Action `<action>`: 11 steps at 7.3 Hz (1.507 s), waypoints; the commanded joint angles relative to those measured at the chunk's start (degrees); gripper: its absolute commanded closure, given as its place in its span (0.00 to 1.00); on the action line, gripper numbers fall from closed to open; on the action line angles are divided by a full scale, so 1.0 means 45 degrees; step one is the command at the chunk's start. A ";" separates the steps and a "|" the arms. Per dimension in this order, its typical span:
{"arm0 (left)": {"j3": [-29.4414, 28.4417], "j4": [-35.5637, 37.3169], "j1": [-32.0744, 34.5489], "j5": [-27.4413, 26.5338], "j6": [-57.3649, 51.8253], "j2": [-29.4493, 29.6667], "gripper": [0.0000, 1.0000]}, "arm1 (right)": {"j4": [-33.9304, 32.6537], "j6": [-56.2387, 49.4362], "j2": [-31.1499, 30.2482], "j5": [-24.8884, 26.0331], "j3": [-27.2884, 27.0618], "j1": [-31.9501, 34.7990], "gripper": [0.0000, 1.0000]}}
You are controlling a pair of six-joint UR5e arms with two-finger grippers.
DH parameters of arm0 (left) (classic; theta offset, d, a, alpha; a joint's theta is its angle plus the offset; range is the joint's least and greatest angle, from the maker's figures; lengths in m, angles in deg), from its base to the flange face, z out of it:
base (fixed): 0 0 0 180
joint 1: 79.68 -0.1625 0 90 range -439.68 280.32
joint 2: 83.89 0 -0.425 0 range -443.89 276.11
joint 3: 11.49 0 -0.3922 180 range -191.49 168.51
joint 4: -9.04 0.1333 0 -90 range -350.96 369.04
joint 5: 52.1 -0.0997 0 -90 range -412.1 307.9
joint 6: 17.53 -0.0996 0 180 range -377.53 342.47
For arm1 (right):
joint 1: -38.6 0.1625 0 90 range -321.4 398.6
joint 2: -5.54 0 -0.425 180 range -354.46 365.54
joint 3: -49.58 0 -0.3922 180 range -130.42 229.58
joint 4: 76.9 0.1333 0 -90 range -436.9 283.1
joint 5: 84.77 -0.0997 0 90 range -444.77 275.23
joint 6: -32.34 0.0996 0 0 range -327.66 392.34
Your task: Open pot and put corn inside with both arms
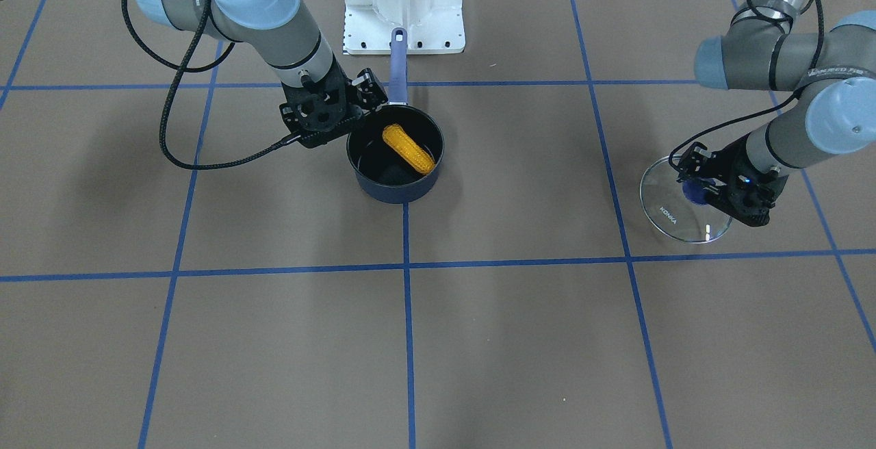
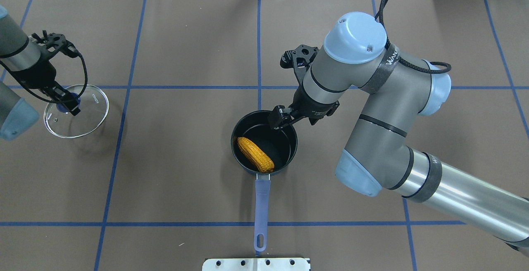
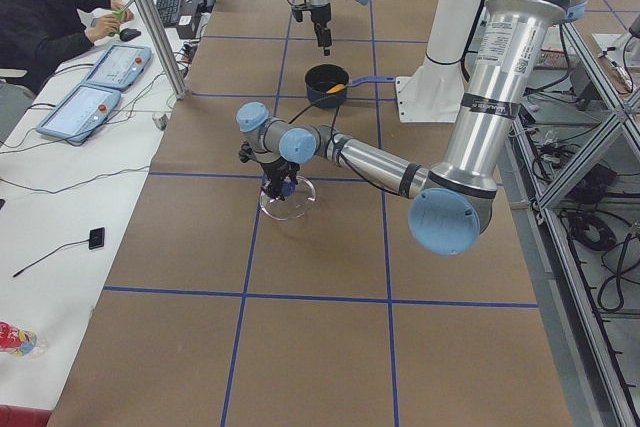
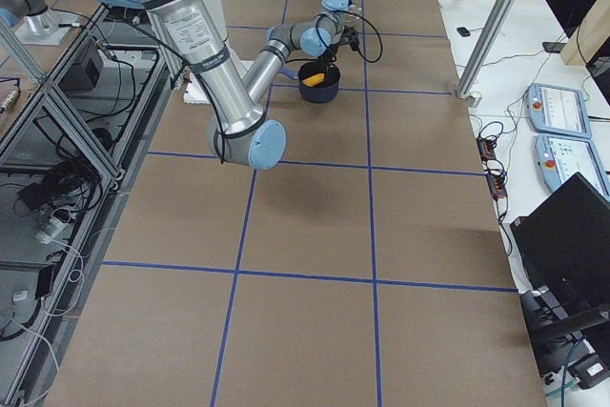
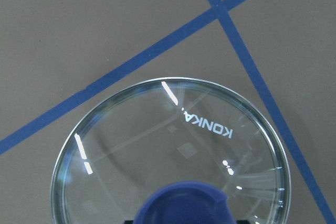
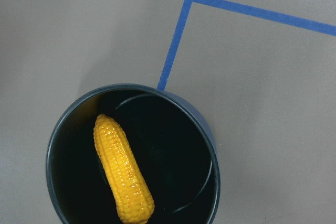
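we read the corn [image 2: 255, 154] as already placed: it lies on the floor of the pot [image 1: 397, 192], near the middle of the worktop [image 2: 186, 172]. its long axis runs diagonally, one end towards the handle [image 2: 262, 205], which points at the robot's edge. the right gripper [image 2: 280, 118] hovers over the pot's far rim, so the corn lies from the jaws towards the robot's edge. the jaws appear spread and hold nothing. the left gripper [image 2: 68, 102] is near the worktop's left edge, jaws pinching the knob [image 5: 184, 203] of the glass lid [image 2: 93, 114], well apart from the pot. we judge the next move to be the left arm shifting the lid while the right arm stays still; bare worktop surrounds the pot.
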 commanded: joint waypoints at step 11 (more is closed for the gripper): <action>-0.0750 -0.1289 -0.0162 0.0006 0.0000 0.0106 0.03 | 0.0000 0.0000 -0.0020 0.0000 -0.0037 0.0077 0.00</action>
